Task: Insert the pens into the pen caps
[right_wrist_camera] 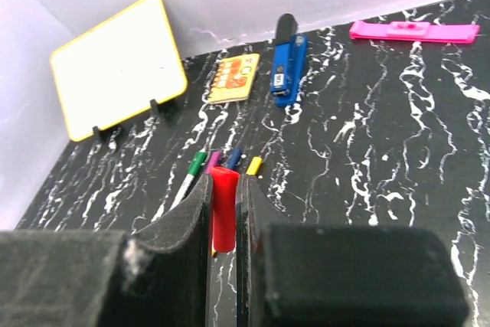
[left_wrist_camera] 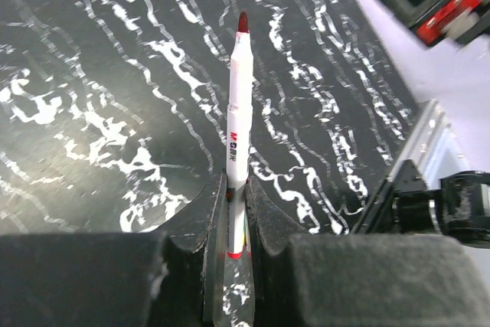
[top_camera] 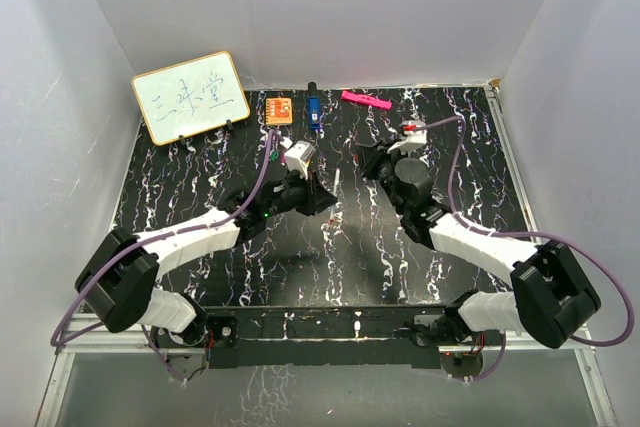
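My left gripper [left_wrist_camera: 237,204] is shut on the lower end of a white-barrelled pen [left_wrist_camera: 239,112]. The pen's bare red tip [left_wrist_camera: 243,22] points away from the wrist, above the table. In the top view this pen [top_camera: 337,184] stands out from the left gripper [top_camera: 320,199] near the table's middle. My right gripper [right_wrist_camera: 226,181] is shut on a red pen cap [right_wrist_camera: 223,208], its open end facing forward. Just beyond the right fingers lie a green-capped white pen [right_wrist_camera: 191,174] and purple [right_wrist_camera: 213,161], blue [right_wrist_camera: 233,158] and yellow [right_wrist_camera: 253,165] ends. The right gripper [top_camera: 368,159] is to the right of the left one.
Along the back wall stand a yellow-framed whiteboard [top_camera: 190,97], an orange square [top_camera: 279,109], a chunky blue object [top_camera: 313,110] and a pink bar [top_camera: 366,100]. White walls close in the black marbled table [top_camera: 200,177] on three sides.
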Controlling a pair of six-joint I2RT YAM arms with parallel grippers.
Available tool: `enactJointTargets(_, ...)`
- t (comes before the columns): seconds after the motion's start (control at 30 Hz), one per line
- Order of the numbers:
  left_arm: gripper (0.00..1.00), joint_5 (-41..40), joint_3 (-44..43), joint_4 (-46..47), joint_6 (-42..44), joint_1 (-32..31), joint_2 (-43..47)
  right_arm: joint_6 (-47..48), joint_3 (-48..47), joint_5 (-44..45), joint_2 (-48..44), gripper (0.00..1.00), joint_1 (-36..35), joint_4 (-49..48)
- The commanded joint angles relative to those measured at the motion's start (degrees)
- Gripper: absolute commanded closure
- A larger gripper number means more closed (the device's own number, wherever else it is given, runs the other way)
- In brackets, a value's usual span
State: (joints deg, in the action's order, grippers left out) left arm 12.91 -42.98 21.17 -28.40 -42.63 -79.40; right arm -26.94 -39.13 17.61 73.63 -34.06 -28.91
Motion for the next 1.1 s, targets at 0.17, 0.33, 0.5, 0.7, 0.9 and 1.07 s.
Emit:
enactJointTargets(0.17, 1.0, 7.07, -0.96, 10.98, -4.59, -1.02, -2.64, -1.9, 7.95, -7.8, -5.18, 1.0, -0.02, -23.16)
enactJointTargets(0.33, 1.0, 7.48, -1.0, 12.59, -5.64, -1.43, -2.97, -2.86, 9.63, -10.07, -5.28, 1.0, -0.04, -27.53)
enactJointTargets(0.5, 1.0, 7.4, -1.35, 12.9, -5.84, -1.75, -2.87, -3.12, 9.6, -11.0, -4.97, 1.0, -0.04, -27.6)
enactJointTargets(0.7, 1.0, 7.38, -1.73, 12.74, -5.88, -2.02, -2.57, -3.08, 9.95, -10.71, -4.64, 1.0, -0.06, -27.78)
enactJointTargets(0.9, 1.0, 6.96, -1.84, 12.77, -4.74, -2.53, -1.53, -2.6, 9.96, -10.08, -4.12, 1.0, -0.06, -27.44)
enactJointTargets(1.07, 1.0, 5.55, -1.37, 12.92, -3.9, -2.8, -0.32, -2.58, 9.72, -9.99, -3.66, 1.0, -0.1, -27.39)
